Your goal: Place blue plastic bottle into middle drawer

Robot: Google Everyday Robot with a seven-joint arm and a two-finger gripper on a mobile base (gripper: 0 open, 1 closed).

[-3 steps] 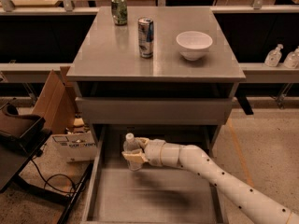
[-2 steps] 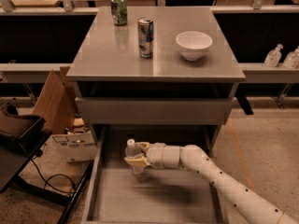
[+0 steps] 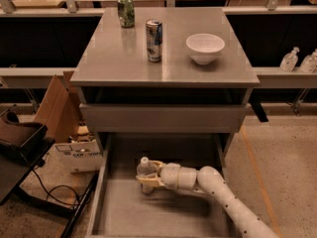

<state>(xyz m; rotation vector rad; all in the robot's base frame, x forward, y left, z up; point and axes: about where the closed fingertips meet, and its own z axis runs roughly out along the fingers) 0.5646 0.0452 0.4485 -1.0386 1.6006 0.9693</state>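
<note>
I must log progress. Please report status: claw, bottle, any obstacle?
Claw shut on bottle, low over open drawer. Bottle upright, not released. Nothing in the way seen.

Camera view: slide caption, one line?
Gripper holds the bottle upright inside the open drawer, arm reaching in from the right.

You will find the gripper [image 3: 146, 179] inside the open middle drawer [image 3: 158, 213], far left, clasping the upright blue plastic bottle [image 3: 144, 167]. On the counter [image 3: 109, 63] above: green can [image 3: 126, 11] far left, slim can [image 3: 154, 33] nearer, bowl [image 3: 205, 47] right.
</note>
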